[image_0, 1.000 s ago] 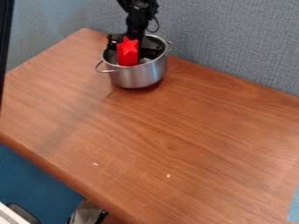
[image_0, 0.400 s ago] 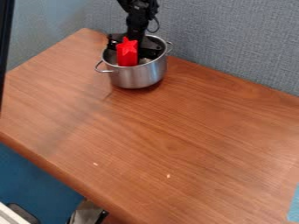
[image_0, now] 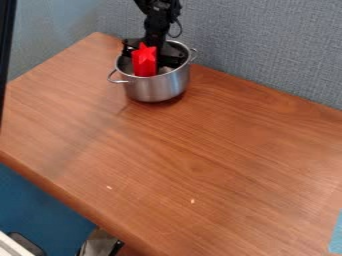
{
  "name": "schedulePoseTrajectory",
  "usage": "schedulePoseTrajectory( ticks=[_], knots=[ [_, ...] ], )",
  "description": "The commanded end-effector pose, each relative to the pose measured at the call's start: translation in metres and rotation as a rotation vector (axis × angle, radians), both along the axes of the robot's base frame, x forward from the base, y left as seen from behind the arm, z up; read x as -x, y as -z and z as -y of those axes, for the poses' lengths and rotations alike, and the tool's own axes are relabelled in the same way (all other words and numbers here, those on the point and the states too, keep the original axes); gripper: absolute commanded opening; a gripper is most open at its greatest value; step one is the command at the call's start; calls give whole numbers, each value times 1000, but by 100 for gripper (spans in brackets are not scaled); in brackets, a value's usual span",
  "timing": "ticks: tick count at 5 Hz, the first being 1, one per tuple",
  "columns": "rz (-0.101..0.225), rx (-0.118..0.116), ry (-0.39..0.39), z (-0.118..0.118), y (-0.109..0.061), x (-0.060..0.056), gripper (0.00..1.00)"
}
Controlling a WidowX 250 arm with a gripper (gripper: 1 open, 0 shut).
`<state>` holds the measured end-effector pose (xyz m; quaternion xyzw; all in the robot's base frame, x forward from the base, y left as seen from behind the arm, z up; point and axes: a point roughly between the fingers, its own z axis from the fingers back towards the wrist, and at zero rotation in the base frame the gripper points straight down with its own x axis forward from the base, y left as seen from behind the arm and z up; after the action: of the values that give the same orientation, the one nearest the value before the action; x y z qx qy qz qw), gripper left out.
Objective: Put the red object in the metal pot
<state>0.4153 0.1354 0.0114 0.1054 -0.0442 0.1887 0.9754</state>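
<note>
The metal pot (image_0: 155, 80) stands at the far left part of the wooden table, shiny, with small side handles. The red object (image_0: 146, 59) stands nearly upright inside it, its lower end below the rim and its upper end poking out. My black gripper (image_0: 155, 42) reaches down into the pot with its fingers on either side of the red object. The contact itself is small and dark in this view.
The brown wooden table (image_0: 201, 150) stretches toward the front and right of the pot. A grey-blue wall runs close behind the pot. The table's left and front edges drop off to the floor.
</note>
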Motion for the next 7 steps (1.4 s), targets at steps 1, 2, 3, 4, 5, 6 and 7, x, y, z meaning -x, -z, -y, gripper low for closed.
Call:
schedulePoseTrajectory(
  ticks=[1, 2, 3, 4, 5, 6, 7],
  knots=[
    [-58, 11, -37, -13, 18, 15, 0],
    [-61, 12, -38, -13, 18, 16, 0],
    [-64, 13, -39, -13, 19, 18, 0],
    [-67, 13, -40, -13, 19, 19, 0],
    [-70, 14, -40, -14, 19, 20, 0],
    [-73, 15, -41, -14, 20, 21, 0],
    [-76, 15, -42, -14, 20, 22, 0]
  ],
)
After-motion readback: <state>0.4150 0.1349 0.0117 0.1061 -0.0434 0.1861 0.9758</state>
